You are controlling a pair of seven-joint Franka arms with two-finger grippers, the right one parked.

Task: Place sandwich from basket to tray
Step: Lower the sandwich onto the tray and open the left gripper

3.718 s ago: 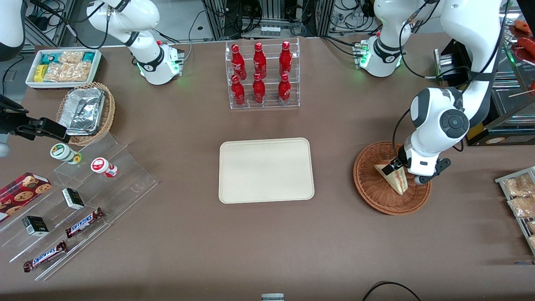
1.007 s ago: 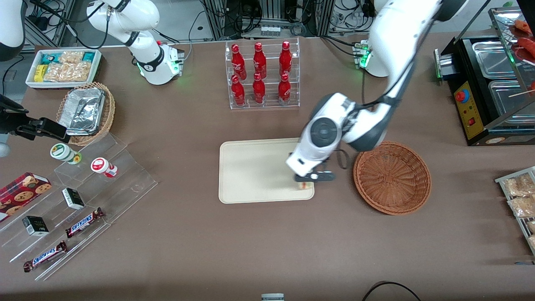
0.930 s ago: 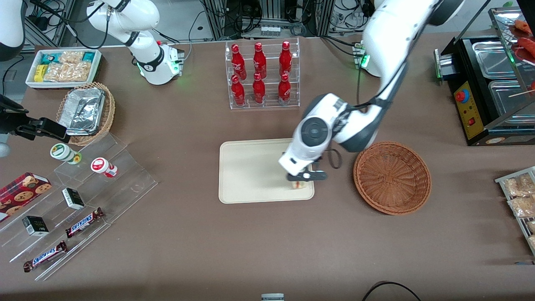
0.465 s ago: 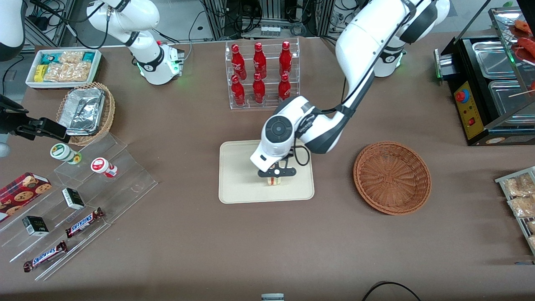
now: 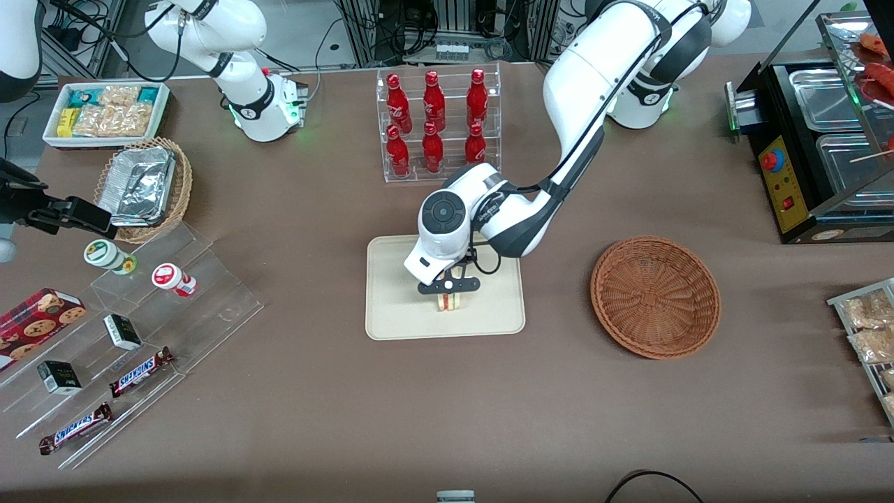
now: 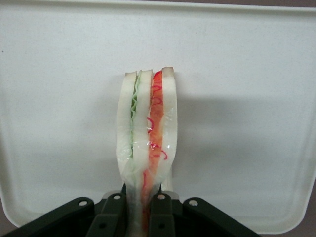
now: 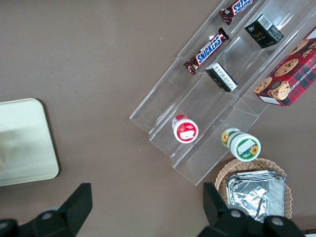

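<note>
Tool pinches upright white-bread sandwich, red-green filling showing, over tray.

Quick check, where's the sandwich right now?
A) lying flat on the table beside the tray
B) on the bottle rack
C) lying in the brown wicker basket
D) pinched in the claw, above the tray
D: the claw is shut on the sandwich, with the tray under it; the basket holds nothing.

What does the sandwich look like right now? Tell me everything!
The sandwich is a thin wedge of pale white bread with green and red filling showing along its cut edge, wrapped in clear film. The gripper pinches its narrow end, holding it edge-on above the cream tray. Whether it touches the tray cannot be told.
</note>
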